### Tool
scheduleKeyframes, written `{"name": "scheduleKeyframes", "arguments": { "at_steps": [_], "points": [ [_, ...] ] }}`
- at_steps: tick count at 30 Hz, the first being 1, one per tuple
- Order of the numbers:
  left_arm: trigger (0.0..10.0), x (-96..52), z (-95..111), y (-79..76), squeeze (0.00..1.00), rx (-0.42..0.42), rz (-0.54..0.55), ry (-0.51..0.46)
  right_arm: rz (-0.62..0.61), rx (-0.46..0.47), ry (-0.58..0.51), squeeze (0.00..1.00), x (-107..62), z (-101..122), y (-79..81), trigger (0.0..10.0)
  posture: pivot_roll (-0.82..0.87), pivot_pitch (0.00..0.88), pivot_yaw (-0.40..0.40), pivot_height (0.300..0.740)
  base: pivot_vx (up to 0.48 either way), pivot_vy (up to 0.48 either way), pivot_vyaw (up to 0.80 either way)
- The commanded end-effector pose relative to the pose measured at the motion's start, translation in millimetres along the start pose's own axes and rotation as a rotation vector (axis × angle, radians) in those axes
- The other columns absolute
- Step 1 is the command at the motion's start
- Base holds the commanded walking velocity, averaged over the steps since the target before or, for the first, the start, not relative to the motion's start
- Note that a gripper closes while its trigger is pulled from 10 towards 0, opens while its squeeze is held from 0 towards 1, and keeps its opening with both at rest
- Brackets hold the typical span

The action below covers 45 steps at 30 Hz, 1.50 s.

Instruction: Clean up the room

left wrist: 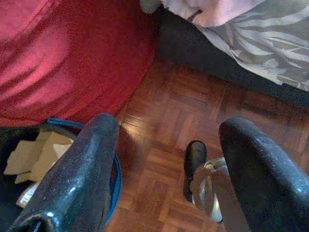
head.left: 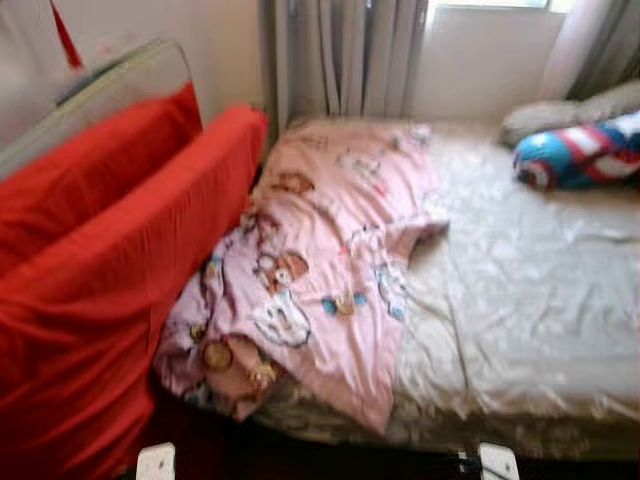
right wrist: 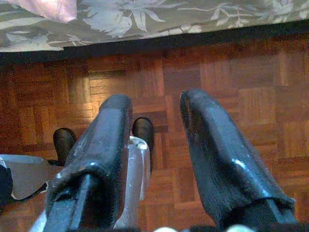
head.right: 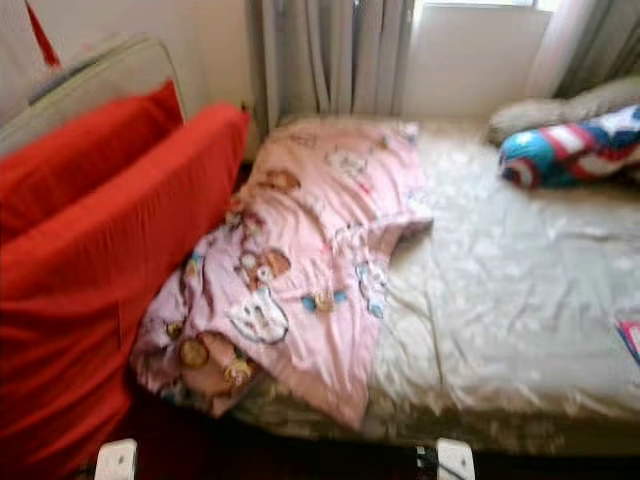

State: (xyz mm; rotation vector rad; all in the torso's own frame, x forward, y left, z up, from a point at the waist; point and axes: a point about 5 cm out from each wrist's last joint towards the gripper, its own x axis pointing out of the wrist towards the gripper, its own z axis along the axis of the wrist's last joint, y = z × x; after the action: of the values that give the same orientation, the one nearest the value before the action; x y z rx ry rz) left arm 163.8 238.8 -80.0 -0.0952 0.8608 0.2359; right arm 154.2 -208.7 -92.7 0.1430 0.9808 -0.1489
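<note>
A crumpled pink cartoon-print blanket [head.left: 320, 270] lies across the left part of the bed [head.left: 520, 300] and hangs over its near edge. A blue, red and white shield-print pillow [head.left: 575, 150] rests at the bed's far right, with a grey pillow [head.left: 560, 112] behind it. Both arms hang low over the parquet floor [left wrist: 183, 106]. My left gripper [left wrist: 171, 128] is open and holds nothing, and beside it stands a blue-rimmed bin [left wrist: 113, 179] with cardboard scraps inside. My right gripper [right wrist: 155, 99] is open and empty too, close to the bed's floral skirt [right wrist: 159, 19].
Big red cushions [head.left: 110, 270] lean at the left against a padded beige panel [head.left: 120, 80], close to the bed's corner. Grey curtains [head.left: 345, 55] and a window lie behind the bed. A small pink-and-blue item [head.right: 630, 338] lies at the bed's right edge. My black feet [right wrist: 65, 142] stand on the parquet.
</note>
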Motion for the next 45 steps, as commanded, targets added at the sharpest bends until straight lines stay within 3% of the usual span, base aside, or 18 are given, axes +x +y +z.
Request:
{"name": "scheduleKeyframes", "arguments": {
  "at_steps": [1,8,20,35,45],
  "points": [
    [10.0,-1.4,-4,1.5,0.00,0.014,0.002,0.012,0.000,-0.016,-0.005,0.00,-0.4,0,-2.0,10.0,0.02,0.000,0.013,0.740,0.000,0.000,0.00],
    [10.0,-1.2,-4,1.2,0.00,0.017,0.002,0.015,0.022,-0.028,-0.008,0.00,3.4,6,17.1,10.0,0.02,0.000,0.016,0.740,0.000,0.000,0.76],
    [10.0,3.0,4,-11.1,0.00,0.030,-0.010,0.008,0.021,-0.024,-0.010,0.00,3.8,7,18.6,10.0,0.02,0.000,0.024,0.740,0.000,0.000,0.78],
    [10.0,5.6,13,-13.3,0.00,0.017,-0.017,-0.005,0.002,-0.006,-0.013,0.00,1.5,3,7.8,10.0,0.02,0.000,0.015,0.740,0.000,0.000,0.00],
    [10.0,6.0,14,-13.6,0.00,0.018,-0.026,-0.006,0.022,-0.032,-0.024,0.00,2.8,8,11.7,10.0,0.02,0.000,0.014,0.740,0.190,0.000,0.08]
  ]
}}
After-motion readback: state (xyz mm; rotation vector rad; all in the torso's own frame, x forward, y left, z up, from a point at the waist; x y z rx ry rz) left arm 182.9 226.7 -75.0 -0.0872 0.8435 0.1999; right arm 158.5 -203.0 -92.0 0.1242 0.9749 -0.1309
